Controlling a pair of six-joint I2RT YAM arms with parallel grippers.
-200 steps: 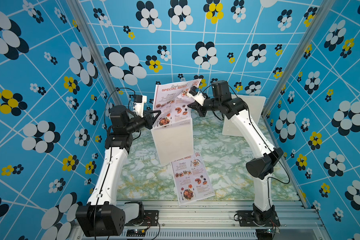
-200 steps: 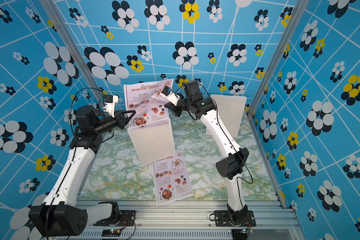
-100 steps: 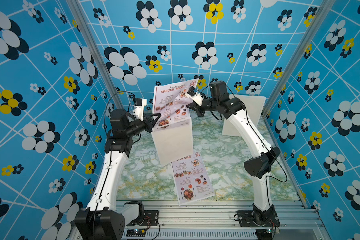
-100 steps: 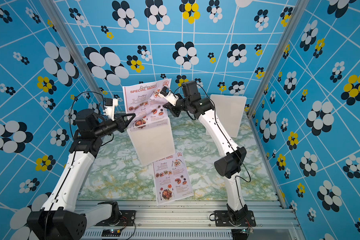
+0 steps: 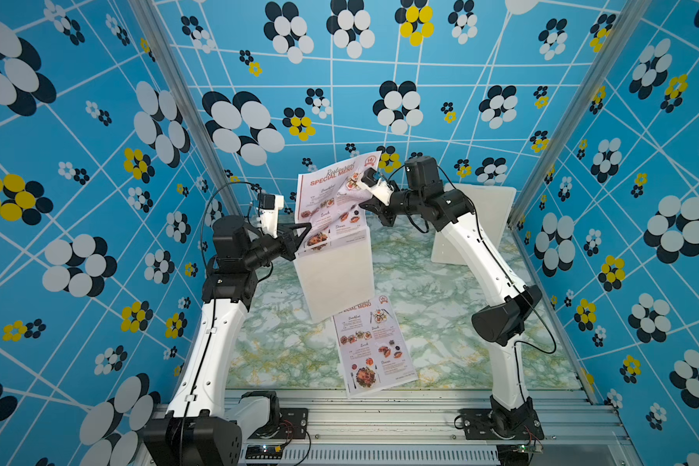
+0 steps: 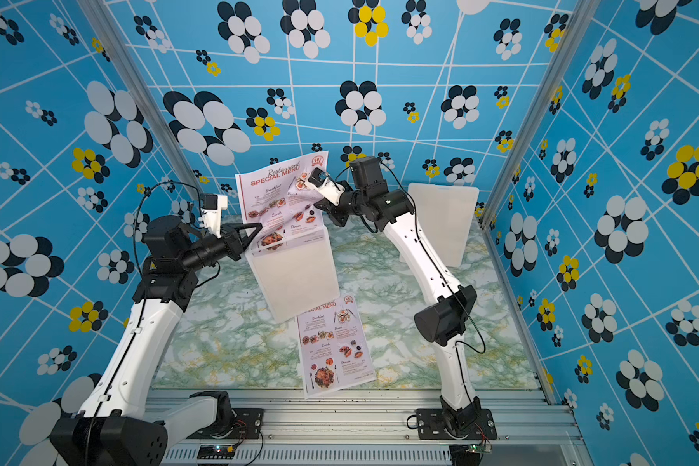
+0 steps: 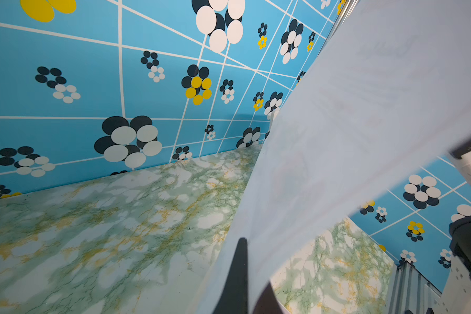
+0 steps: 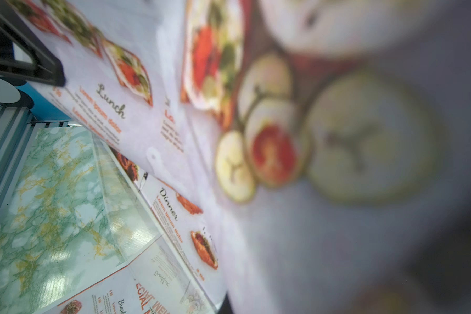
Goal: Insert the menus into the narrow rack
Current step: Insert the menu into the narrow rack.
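Holds raised menu [image 5: 331, 205] at top of rack [image 5: 335, 278] with left gripper [image 5: 304, 236] and right gripper [image 5: 362, 193] both clenched on it, near second menu [image 5: 374, 347]

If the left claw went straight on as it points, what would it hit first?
The menu that the left gripper pinches; past it, probably the rack, though depth is unclear.
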